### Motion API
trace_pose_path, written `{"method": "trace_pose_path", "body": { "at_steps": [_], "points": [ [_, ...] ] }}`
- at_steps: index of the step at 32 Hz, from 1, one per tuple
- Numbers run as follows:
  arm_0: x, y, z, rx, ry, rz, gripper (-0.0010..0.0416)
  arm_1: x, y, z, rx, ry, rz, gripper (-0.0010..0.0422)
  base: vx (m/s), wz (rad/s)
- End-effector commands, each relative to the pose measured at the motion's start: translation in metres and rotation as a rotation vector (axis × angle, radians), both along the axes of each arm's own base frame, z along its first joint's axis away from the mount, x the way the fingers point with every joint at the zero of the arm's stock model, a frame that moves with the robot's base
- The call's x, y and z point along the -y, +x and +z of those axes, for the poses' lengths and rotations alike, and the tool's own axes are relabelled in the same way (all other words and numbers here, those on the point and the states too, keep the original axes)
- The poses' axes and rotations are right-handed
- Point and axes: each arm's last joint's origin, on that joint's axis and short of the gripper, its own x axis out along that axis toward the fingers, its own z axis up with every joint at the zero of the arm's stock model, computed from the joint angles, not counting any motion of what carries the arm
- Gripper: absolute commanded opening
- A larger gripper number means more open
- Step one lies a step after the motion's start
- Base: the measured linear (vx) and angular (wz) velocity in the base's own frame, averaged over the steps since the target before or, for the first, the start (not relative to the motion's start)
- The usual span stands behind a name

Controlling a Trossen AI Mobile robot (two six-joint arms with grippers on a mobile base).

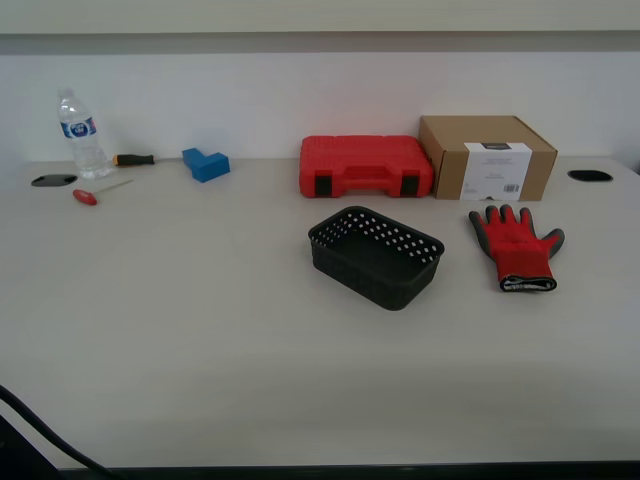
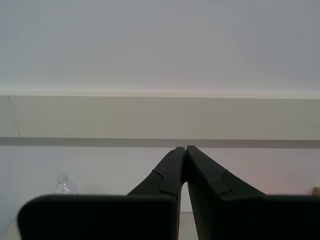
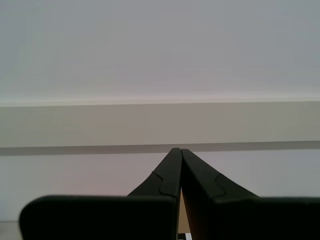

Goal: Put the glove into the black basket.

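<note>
The red glove lies flat on the table at the exterior view's right, dark fingertips toward the wall, cuff toward the front. The black basket stands empty just to its left, near the table's middle. My first gripper is shut with nothing between its fingers and faces the wall. My second gripper is also shut and empty, facing the wall. Neither gripper shows in the exterior view, and neither wrist view shows the glove or basket.
A red tool case and a cardboard box stand behind the basket and glove. A water bottle, two screwdrivers and a blue block lie at the back left. A dark cable crosses the front left corner.
</note>
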Motion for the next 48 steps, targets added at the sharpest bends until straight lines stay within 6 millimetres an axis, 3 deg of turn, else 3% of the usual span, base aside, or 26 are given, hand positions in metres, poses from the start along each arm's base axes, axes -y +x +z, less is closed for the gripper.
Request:
{"method": "trace_pose_path", "body": {
  "at_steps": [1, 15, 19, 27, 32, 38, 43, 48],
  "points": [
    [0.000, 0.000, 0.000, 0.003, -0.001, 0.001, 0.0001, 0.000, 0.000, 0.000, 0.004, 0.000, 0.003, 0.0000, 0.000, 0.000],
    [0.000, 0.000, 0.001, 0.010, 0.014, 0.002, 0.0001, 0.000, 0.000, 0.000, 0.004, 0.000, 0.003, 0.0000, 0.000, 0.000],
    [0.000, 0.002, -0.007, -0.055, 0.014, 0.001, 0.0001, 0.000, 0.000, 0.000, 0.004, 0.000, 0.003, 0.0000, 0.000, 0.000],
    [0.000, 0.039, -0.060, -0.397, 0.015, -0.003, 0.0001, 0.000, 0.000, 0.000, 0.004, 0.000, 0.002, 0.0000, 0.000, 0.000],
    [0.000, 0.078, -0.109, -0.724, 0.016, -0.005, 0.0001, 0.000, 0.000, 0.000, 0.003, 0.000, 0.002, 0.0000, 0.000, 0.000],
    [0.000, 0.104, -0.166, -1.073, 0.054, -0.005, 0.0001, 0.000, 0.000, 0.001, 0.002, 0.000, 0.003, 0.0000, 0.000, 0.000],
    [-0.004, 0.115, -0.185, -1.218, 0.117, 0.106, 0.0001, 0.000, 0.000, 0.000, 0.001, 0.000, 0.002, 0.0000, 0.000, 0.000],
    [0.004, 0.133, -0.195, -1.254, 0.047, 0.028, 0.0001, 0.000, 0.000, 0.000, 0.001, 0.000, 0.003, 0.0000, 0.000, 0.000]
  ]
}}
